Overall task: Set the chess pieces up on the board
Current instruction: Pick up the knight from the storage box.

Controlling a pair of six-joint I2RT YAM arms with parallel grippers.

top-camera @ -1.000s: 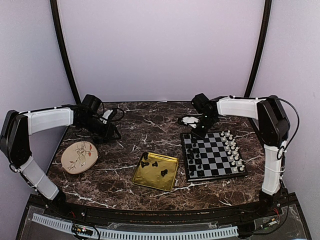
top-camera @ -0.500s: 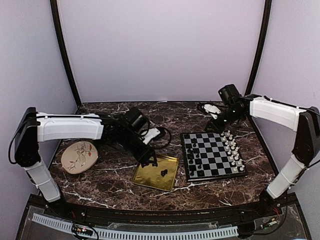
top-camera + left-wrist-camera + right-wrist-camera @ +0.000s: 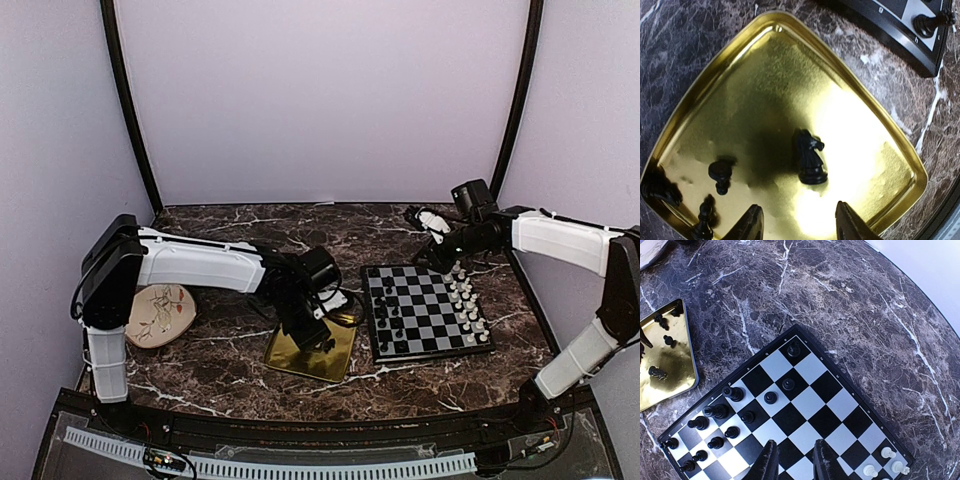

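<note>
Chess pieces point(image 3: 715, 411) of the black set mostly stand on the board point(image 3: 810, 405), clustered to the left of the right arm's jaws, with a few white ones point(image 3: 887, 452) just to their right. Four more black pieces sit in the gold tray point(image 3: 715, 85) below the left arm's jaws. A knight point(image 3: 810, 160) lies on its side just ahead of the gap and a touch to its right. A pawn point(image 3: 720, 176) is further left, and two more lie at the tray's corner beyond the left finger.

The left jaws stand about half apart with nothing between them. The right jaws are narrow and also empty, hovering over the board and the marble bench point(image 3: 865, 315).

These pieces look tiny, light and rigid, with a smooth finish. They should need little squeeze, but one would likely roll or skid on the glossy tray if one finger reached it before the other. The knight has a broad foot, a slim waist and an uneven head. The best hold seems to be low on the body, just above the foot, with the pads across its slim body rather than on nose and mane. A pinch high on the head might let it swivel, and it must be turned upright to be set on its square. Its neighbours in the tray are well apart from it, so both fingers have room to come down.
</note>
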